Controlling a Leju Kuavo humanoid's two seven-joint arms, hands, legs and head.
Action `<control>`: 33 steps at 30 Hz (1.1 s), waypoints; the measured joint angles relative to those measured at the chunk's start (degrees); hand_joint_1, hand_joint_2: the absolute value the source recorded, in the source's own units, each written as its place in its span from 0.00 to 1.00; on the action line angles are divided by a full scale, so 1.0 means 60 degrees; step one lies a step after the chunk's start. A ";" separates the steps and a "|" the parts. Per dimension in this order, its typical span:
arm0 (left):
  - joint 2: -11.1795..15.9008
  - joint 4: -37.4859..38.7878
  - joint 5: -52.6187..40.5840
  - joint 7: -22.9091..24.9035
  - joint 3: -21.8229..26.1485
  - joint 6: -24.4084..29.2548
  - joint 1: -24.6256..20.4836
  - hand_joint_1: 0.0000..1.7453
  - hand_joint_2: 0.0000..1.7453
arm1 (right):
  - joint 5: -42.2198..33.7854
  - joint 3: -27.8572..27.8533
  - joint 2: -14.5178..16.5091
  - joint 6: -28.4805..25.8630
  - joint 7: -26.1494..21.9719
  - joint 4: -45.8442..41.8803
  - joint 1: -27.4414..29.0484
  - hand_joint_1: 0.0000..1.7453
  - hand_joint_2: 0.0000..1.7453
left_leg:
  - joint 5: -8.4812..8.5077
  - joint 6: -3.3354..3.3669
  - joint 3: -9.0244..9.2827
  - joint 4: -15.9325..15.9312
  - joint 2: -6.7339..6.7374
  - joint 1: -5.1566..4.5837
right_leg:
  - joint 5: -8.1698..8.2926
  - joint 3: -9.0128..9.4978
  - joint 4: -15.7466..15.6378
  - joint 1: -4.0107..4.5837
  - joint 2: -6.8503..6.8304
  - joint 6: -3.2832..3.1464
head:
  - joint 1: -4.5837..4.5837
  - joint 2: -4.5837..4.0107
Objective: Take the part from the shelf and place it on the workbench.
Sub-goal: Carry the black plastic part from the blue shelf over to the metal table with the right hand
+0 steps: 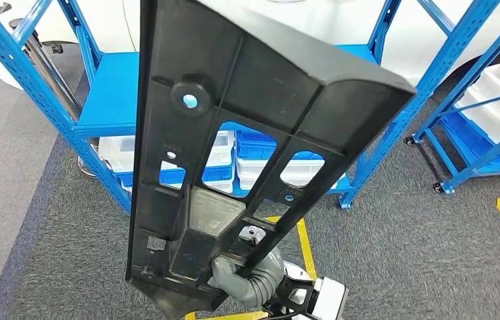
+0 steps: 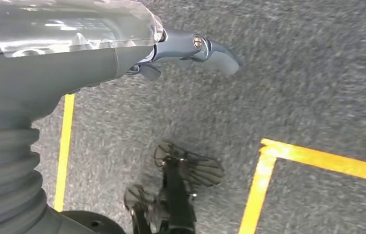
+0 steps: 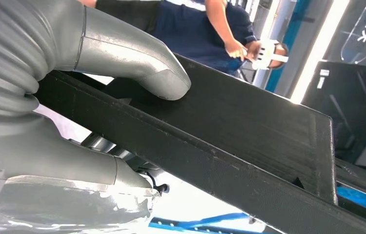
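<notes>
- The part, a long black ribbed panel, is off the shelf and held up in front of the head camera
- Its long axis runs up and away from the robot; the low end sits at the right hand, the far end rises over the shelf
- The right hand clamps that low end: thumb pressed on one face, fingers wrapped behind the rim
- The grip is at one tip, so nearly all the length hangs beyond the hand, and I judge it will swing wide on any turn
- The left hand hangs over the carpet, fingers loosely out, holding nothing
- A person stands beyond the part in the right wrist view
- I see no workbench, so the carry looks mid-way, with the placing undone
</notes>
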 joint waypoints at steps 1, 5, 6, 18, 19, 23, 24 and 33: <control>-0.0049 0.0000 0.0001 -0.0001 0.0014 0.0003 0.0000 0.00 1.00 | 0.0000 0.0000 -0.0022 0.0045 0.0000 0.0005 -0.0003 1.00 1.00 | 0.0073 -0.0023 -0.0096 0.0028 -0.0002 -0.0012 | 0.0136 0.0526 -0.0695 0.0023 0.0000 -0.0061 | 0.0000 0.0000; -0.0190 0.0000 0.0005 -0.0026 0.0077 0.0056 -0.0008 0.00 1.00 | -0.0057 -0.0001 -0.0082 0.0210 -0.0001 0.0025 -0.0044 1.00 1.00 | 0.0337 -0.0209 -0.0253 0.0027 0.0003 -0.0027 | -0.0040 0.1597 -0.2490 0.0130 -0.0001 -0.0269 | -0.0001 0.0001; -0.0206 0.0000 0.0004 -0.0028 0.0095 0.0084 -0.0008 0.00 1.00 | -0.0101 -0.0006 -0.0093 0.0278 -0.0002 0.0041 -0.0048 1.00 1.00 | 0.0381 -0.0267 -0.0266 0.0013 0.0009 -0.0011 | 0.0030 0.1554 -0.2525 0.0117 -0.0008 -0.0332 | 0.0000 0.0000; -0.0092 0.0000 -0.0110 0.0004 0.0197 0.0255 -0.0016 0.00 1.00 | -0.0300 -0.0434 -0.0090 0.0825 -0.0004 0.0107 -0.0068 1.00 1.00 | -0.0606 -0.0508 0.0782 0.0207 -0.0034 0.0072 | 0.0727 0.0718 -0.2352 0.0058 -0.0056 -0.0385 | 0.0000 0.0001; -0.0074 0.0000 -0.0113 0.0006 0.0197 0.0255 -0.0025 0.00 1.00 | -0.0312 -0.0462 -0.0088 0.0838 -0.0005 0.0107 -0.0068 1.00 1.00 | -0.0628 -0.0430 0.0897 -0.0023 -0.0048 0.0046 | 0.0744 0.0684 -0.2317 0.0067 -0.0055 -0.0333 | 0.0000 0.0002; -0.0037 0.0000 -0.0117 0.0005 0.0200 0.0252 -0.0037 0.00 1.00 | -0.0337 -0.0558 -0.0091 0.0895 -0.0006 0.0107 -0.0060 1.00 1.00 | -0.0511 -0.0133 0.0779 -0.0108 -0.0006 0.0065 | 0.0587 0.0487 -0.2020 0.0056 -0.0009 -0.0107 | 0.0000 0.0000; -0.0037 0.0000 -0.0118 -0.0006 0.0201 0.0247 -0.0039 0.00 1.00 | -0.0347 -0.0600 -0.0090 0.0972 -0.0006 0.0107 -0.0053 1.00 1.00 | -0.0463 -0.0068 0.0737 -0.0127 0.0029 0.0081 | 0.0317 0.0312 -0.1627 0.0040 0.0004 -0.0059 | 0.0000 0.0000; 0.0005 0.0000 -0.0131 -0.0115 0.0358 0.0149 -0.0047 0.00 1.00 | -0.0343 -0.1044 0.0066 0.1505 -0.0009 0.0015 0.0044 1.00 1.00 | -0.0375 -0.0107 0.0565 -0.0033 0.0487 -0.0003 | 0.0482 0.0748 -0.1972 0.0084 -0.0509 -0.0146 | 0.0000 0.0000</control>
